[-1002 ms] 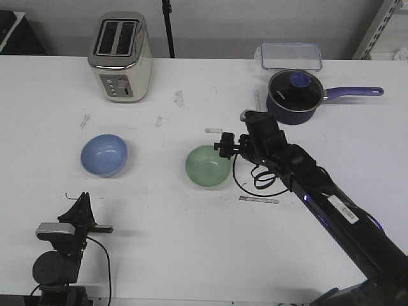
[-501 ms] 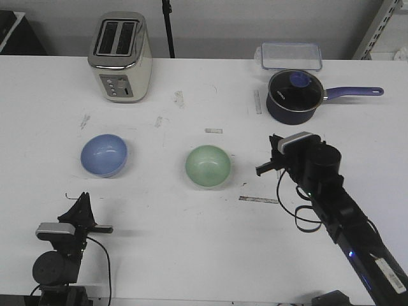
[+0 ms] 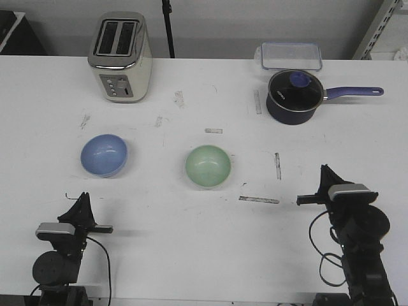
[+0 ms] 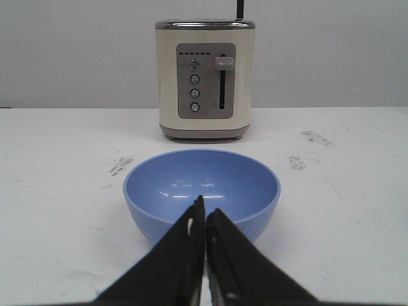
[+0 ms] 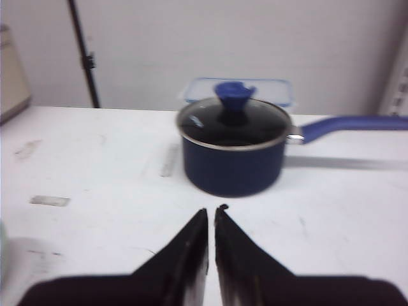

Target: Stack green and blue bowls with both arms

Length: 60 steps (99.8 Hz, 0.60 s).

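We see even, bright, diffuse light across the white table (image 3: 191, 255), with only soft, short shadows under the blue bowl (image 4: 201, 191) and beside the saucepan (image 5: 233, 153). The left wrist view is sharp, with small glints inside the bowl. The right wrist view is soft and blurred throughout, its lower corners dark.

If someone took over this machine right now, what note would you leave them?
Left hand: shut, empty, just short of the blue bowl.
Right hand: shut, empty, at the near right of the table, facing the saucepan.
Green bowl: mid-table, apart from the blue one.
Done: nothing stacked.
Left: pick up one bowl and set it in the other.
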Motion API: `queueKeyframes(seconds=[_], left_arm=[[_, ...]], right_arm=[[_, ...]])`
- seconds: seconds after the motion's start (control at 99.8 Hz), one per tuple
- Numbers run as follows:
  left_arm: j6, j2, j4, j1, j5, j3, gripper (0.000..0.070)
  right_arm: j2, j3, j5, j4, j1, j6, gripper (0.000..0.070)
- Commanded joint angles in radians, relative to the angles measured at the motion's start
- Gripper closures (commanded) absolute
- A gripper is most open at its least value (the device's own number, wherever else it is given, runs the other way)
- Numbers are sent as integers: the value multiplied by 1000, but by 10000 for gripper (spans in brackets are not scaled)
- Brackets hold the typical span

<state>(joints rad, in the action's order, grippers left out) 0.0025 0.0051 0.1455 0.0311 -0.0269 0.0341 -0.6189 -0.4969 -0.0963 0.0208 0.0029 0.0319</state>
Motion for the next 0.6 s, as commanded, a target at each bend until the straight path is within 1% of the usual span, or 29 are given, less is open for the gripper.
queueKeyframes(seconds=[0.0,0.281,0.591], left_arm=[[9,-2,13,2,0,-22,698],[9,-2,13,2,0,-22,698],[9,-2,13,2,0,-22,698]], right_arm=[[51,11,0,-12,-4,14,690],[232,29,0,55,-4,17,690],[280,28,-1,55,-4,17,690]])
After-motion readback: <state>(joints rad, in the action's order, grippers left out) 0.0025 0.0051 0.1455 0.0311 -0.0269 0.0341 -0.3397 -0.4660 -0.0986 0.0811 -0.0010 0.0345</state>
